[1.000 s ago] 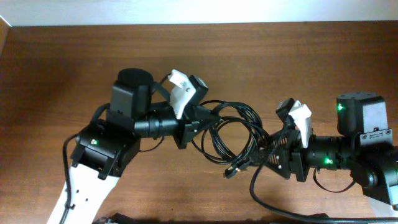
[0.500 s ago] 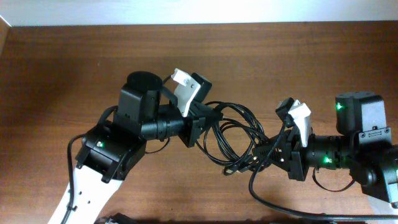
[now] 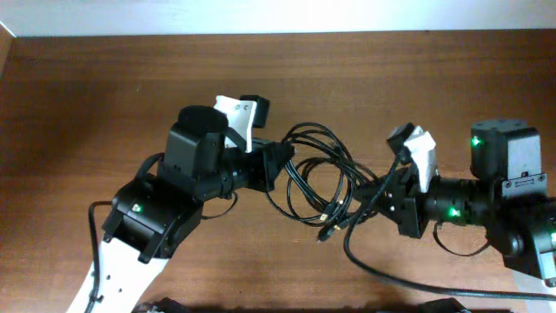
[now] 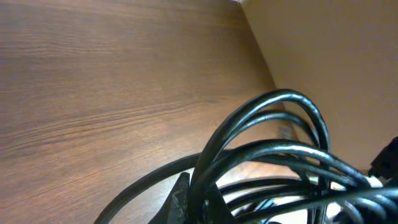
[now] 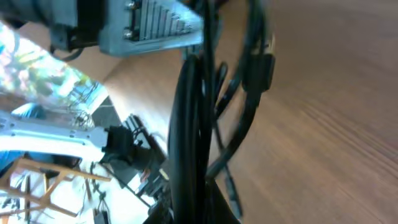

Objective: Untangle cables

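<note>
Most of the overhead view is filled by a brown wooden table (image 3: 87, 104), bounded along its far edge by a pale wall (image 3: 261, 16). The left arm (image 3: 165, 209) is extended in from the lower left and the right arm (image 3: 504, 204) from the right edge, so that the two wrists are pointed at each other across the middle of the table. Between them the cables (image 3: 317, 174) are held as a loose bundle of thin black loops, several of which are crossed over one another near the centre. The left gripper (image 3: 280, 162) is closed on the left side of the bundle. In the left wrist view the cords are seen fanned out in arcs right at a dark finger (image 4: 179, 200), with the tabletop behind them. The right gripper (image 3: 372, 196) is pinched on the right side of the bundle, and in the right wrist view a thick run of cords is seen passing straight up out of its jaws toward the grey body of the left gripper. How much of the bundle is raised off the table cannot be told. One free end, tipped by a small plug (image 3: 327, 234), is seen just below the loops, near the right gripper. A small green light (image 3: 450, 212) is lit on the right arm.
</note>
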Controlling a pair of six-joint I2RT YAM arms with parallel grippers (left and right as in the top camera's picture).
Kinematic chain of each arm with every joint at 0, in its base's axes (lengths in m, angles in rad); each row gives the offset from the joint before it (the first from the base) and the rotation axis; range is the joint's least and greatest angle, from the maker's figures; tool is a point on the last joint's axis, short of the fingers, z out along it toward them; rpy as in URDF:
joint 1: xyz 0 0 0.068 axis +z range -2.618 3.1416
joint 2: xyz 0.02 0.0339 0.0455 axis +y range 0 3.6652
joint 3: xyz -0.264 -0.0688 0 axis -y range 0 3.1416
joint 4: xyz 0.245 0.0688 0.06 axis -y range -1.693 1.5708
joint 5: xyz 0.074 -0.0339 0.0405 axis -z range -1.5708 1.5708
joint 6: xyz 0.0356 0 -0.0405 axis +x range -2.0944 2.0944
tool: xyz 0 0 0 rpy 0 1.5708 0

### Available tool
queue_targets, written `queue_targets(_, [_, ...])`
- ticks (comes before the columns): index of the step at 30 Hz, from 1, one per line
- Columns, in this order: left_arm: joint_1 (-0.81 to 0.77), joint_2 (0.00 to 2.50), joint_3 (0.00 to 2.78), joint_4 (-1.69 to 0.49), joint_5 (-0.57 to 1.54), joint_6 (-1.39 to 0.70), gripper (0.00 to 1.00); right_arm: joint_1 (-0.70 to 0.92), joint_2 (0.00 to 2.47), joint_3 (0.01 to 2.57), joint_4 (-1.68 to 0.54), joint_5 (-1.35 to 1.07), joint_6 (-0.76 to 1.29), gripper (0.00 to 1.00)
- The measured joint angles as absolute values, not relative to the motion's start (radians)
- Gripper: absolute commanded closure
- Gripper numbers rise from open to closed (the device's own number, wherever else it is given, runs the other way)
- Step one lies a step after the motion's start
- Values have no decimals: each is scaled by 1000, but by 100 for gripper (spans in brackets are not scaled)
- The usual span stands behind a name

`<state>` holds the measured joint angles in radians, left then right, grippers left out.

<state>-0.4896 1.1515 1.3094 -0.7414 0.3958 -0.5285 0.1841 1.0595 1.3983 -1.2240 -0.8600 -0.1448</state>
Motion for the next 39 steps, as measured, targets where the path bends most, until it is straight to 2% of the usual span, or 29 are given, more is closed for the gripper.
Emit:
queue_targets(6, [-486, 1110, 1309, -784, 333, -547, 100, 192, 1059, 1398, -1127, -761, 6, 96])
queue_targets(12, [-487, 1086, 1309, -804, 295, -551, 100, 205, 1058, 1398, -1120, -529, 264, 96])
queue_targets(15, [-480, 1069, 1309, -804, 242, -573, 100, 205, 1057, 1398, -1122, -414, 374, 88])
queue_targets(20, [-461, 1064, 1309, -812, 156, -572, 100, 194, 1052, 1398, -1173, -311, 395, 87])
queue_targets(23, [-460, 1064, 1309, -813, 138, -549, 100, 194, 1050, 1398, -1184, -299, 393, 71])
queue_targets(26, [-460, 1064, 1309, -806, 183, -425, 100, 193, 1050, 1398, -1195, -385, 217, 45])
queue_targets(28, [-458, 1064, 1309, -778, 289, -266, 100, 193, 1050, 1398, -1209, -467, 88, 34])
queue_targets(29, [-458, 1064, 1309, -767, 352, -192, 100, 193, 1050, 1398, -1222, -502, 38, 23])
queue_targets(31, [-458, 1064, 1309, -746, 536, -21, 100, 193, 1050, 1398, -1258, -582, -96, 19])
queue_targets(33, [-458, 1064, 1309, -698, 632, 43, 100, 193, 1050, 1399, -1290, -628, -189, 17])
queue_targets(39, [-458, 1062, 1309, -588, 826, 110, 100, 193, 1049, 1399, -1299, -662, -266, 16])
